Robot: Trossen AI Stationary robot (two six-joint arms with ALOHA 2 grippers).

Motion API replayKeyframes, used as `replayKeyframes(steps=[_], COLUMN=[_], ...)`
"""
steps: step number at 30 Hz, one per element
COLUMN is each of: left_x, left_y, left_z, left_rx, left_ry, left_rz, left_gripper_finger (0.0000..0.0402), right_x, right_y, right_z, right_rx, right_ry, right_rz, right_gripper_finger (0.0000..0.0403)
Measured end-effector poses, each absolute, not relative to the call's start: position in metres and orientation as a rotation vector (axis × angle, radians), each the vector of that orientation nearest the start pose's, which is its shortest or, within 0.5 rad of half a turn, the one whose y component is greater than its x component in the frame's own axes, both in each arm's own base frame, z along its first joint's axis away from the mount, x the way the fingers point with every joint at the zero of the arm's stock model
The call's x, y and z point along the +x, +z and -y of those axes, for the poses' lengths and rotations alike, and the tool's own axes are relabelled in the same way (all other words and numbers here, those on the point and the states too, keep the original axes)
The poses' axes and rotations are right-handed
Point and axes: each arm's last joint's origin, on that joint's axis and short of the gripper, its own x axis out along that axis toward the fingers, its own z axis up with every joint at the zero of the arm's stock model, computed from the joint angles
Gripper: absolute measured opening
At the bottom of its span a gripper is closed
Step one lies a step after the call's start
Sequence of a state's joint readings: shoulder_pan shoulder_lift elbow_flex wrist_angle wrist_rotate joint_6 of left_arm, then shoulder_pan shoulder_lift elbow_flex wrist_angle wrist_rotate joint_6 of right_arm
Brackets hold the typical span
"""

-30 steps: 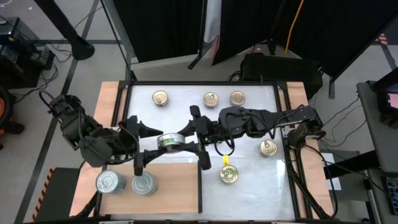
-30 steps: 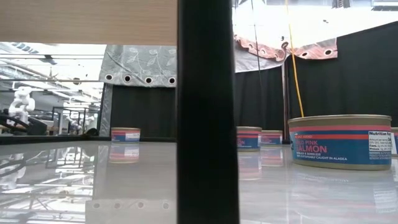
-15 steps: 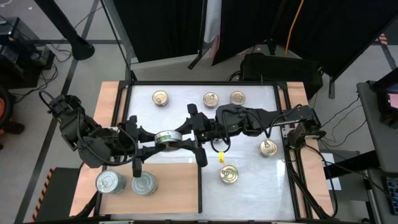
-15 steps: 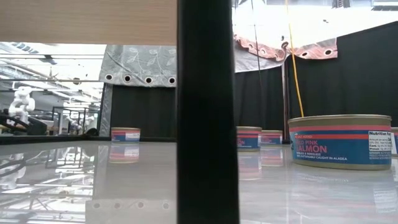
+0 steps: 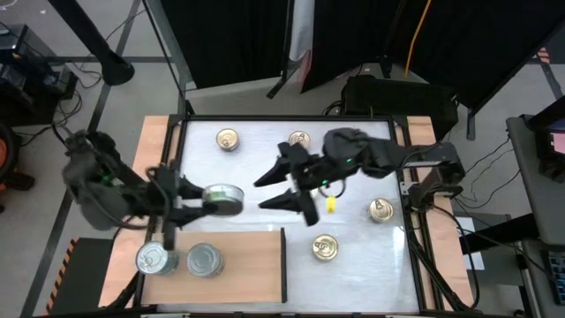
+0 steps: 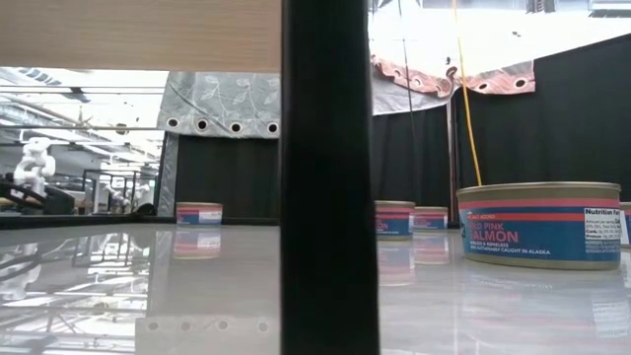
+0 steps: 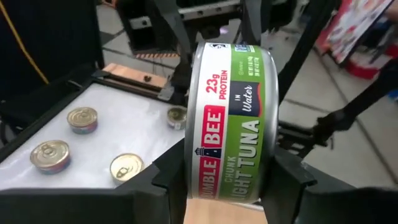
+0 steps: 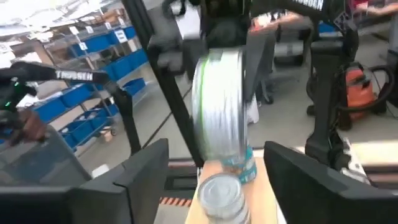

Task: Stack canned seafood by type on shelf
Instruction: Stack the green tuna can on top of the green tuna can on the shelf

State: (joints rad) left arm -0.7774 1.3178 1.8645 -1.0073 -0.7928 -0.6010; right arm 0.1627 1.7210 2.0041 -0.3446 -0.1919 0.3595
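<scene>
Progress check, left to right: you've got two silver-lid tins (image 5: 179,260) sitting on the near-left of the wooden shelf (image 5: 252,265), so barely started. The left gripper (image 5: 214,200) is pinching a tuna tin (image 5: 222,200) by its flat faces, on edge, just above the shelf's far edge. The right gripper (image 5: 281,191) is mid-table with fingers spread, holding nothing. Six gold-lid tins (image 5: 325,248) are left on the white tabletop (image 5: 256,155), three far, one mid-table, two right.
</scene>
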Motion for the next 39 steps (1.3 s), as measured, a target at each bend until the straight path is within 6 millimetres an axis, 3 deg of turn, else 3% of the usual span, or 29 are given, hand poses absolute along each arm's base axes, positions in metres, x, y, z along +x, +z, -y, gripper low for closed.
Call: replayKeyframes(steps=[5, 10, 17, 22, 29, 34, 39], left_x=[0.146, 0.141, 0.150, 0.168, 0.172, 0.152, 0.134], left_y=[0.514, 0.506, 0.493, 0.502, 0.524, 0.557, 0.574], left_z=[0.130, 0.137, 0.165, 0.180, 0.151, 0.107, 0.067], left_rx=[-0.341, -0.448, -0.545, -0.472, -0.153, 0.215, 0.606], left_ry=[-0.039, -0.217, -0.415, -0.406, -0.193, 0.057, 0.413], left_rz=[-0.362, -0.572, -0.799, -0.569, -0.337, -0.228, -0.280], left_gripper_finger=[0.0150, 0.0150, 0.0150, 0.0150, 0.0150, 0.0150, 0.0150], right_x=[0.336, 0.305, 0.285, 0.286, 0.290, 0.294, 0.297], right_y=[0.497, 0.496, 0.479, 0.473, 0.477, 0.483, 0.488], right_z=[-0.058, -0.041, -0.028, -0.027, -0.019, -0.005, 0.007], right_rx=[0.348, 0.331, 0.338, 0.357, 0.373, 0.391, 0.425], right_ry=[0.316, 0.229, 0.108, 0.071, 0.026, -0.006, -0.040], right_rz=[-0.197, -0.356, -0.593, -0.645, -0.580, -0.498, -0.433], right_gripper_finger=[0.0274, 0.0269, 0.0262, 0.0262, 0.0262, 0.0263, 0.0263])
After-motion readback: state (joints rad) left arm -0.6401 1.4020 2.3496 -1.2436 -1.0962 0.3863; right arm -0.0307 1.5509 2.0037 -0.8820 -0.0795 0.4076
